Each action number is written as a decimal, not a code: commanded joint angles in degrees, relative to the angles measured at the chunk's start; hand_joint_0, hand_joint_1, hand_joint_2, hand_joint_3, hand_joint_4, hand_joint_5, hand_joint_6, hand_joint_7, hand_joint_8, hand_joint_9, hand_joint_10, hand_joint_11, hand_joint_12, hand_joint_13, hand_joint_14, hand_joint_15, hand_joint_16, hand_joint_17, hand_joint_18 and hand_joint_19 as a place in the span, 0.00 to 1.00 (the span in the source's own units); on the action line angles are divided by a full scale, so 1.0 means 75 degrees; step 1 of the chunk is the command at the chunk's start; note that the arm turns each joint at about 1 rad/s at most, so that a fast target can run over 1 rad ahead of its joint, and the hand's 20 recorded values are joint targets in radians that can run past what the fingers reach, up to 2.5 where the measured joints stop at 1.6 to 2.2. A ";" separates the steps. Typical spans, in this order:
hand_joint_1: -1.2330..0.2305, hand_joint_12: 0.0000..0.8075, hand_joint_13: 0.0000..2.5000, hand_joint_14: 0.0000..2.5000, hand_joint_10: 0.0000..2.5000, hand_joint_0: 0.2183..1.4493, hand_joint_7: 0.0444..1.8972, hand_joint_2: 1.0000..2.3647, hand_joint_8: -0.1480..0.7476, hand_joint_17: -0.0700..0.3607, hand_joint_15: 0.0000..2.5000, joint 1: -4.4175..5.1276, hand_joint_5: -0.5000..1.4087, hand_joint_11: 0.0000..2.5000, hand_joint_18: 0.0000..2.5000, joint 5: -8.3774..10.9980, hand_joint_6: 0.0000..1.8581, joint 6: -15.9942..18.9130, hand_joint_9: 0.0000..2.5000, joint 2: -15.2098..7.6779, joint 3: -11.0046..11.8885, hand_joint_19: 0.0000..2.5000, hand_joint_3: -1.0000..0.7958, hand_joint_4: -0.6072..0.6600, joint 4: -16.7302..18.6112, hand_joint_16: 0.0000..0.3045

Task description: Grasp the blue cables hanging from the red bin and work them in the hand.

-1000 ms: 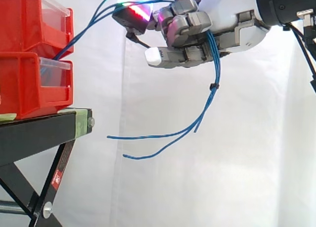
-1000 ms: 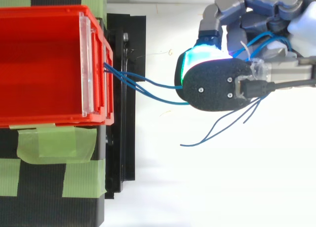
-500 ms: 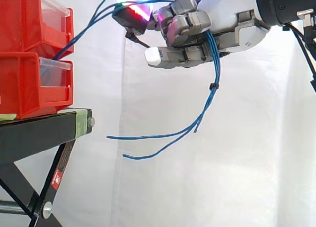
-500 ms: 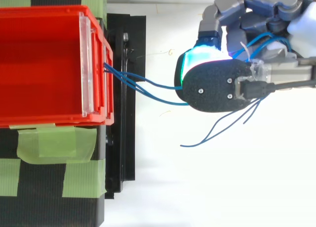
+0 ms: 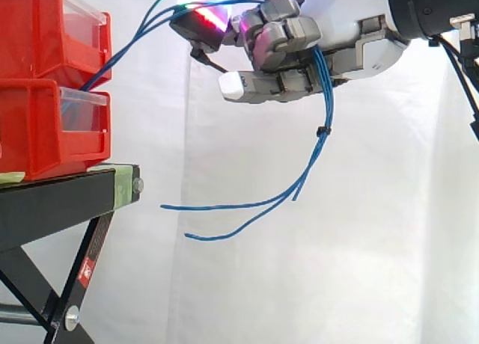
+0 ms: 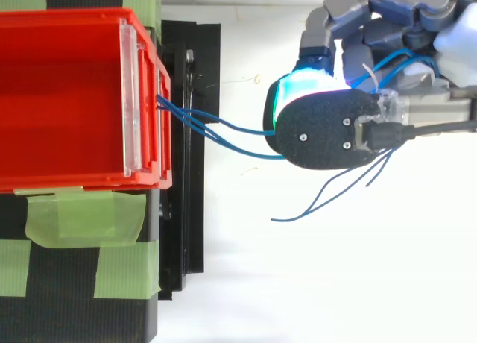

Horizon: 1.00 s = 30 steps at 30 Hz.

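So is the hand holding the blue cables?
Yes, shut on them: the hand curls round the blue cables, whose loose ends dangle below.

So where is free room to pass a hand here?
Free: the room under the loose ends of the blue cables, right of the leg of the black stand. Crowded: between the red bin and the hand, where the strands cross, its fingers curled round them.
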 commanded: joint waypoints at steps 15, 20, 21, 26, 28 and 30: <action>0.41 0.67 0.39 1.00 1.00 0.62 0.53 0.24 0.69 0.42 0.68 0.0001 0.27 1.00 0.44 0.0000 0.79 -0.0004 0.26 0.0000 0.0009 0.09 0.69 0.72 0.0000 0.16; 0.41 0.67 0.39 1.00 1.00 0.62 0.53 0.24 0.69 0.42 0.68 0.0001 0.27 1.00 0.44 0.0000 0.79 -0.0004 0.26 0.0000 -0.0003 0.09 0.69 0.71 0.0000 0.16; 0.41 0.67 0.39 1.00 1.00 0.62 0.53 0.24 0.69 0.42 0.68 -0.0011 0.27 1.00 0.44 0.0000 0.79 -0.0004 0.26 0.0000 0.0009 0.09 0.69 0.71 0.0000 0.16; 0.41 0.67 0.39 1.00 1.00 0.62 0.53 0.24 0.69 0.42 0.67 0.0001 0.27 1.00 0.44 0.0024 0.78 -0.0004 0.26 0.0000 -0.0003 0.09 0.69 0.71 0.0000 0.16; 0.41 0.67 0.39 1.00 1.00 0.62 0.53 0.24 0.69 0.42 0.67 0.0001 0.27 1.00 0.44 0.0000 0.79 -0.0004 0.26 0.0000 -0.0003 0.09 0.69 0.72 0.0000 0.16; 0.41 0.67 0.38 1.00 1.00 0.62 0.53 0.25 0.69 0.42 0.67 0.0001 0.27 1.00 0.44 0.0000 0.79 -0.0004 0.26 0.0000 -0.0003 0.08 0.68 0.71 0.0000 0.16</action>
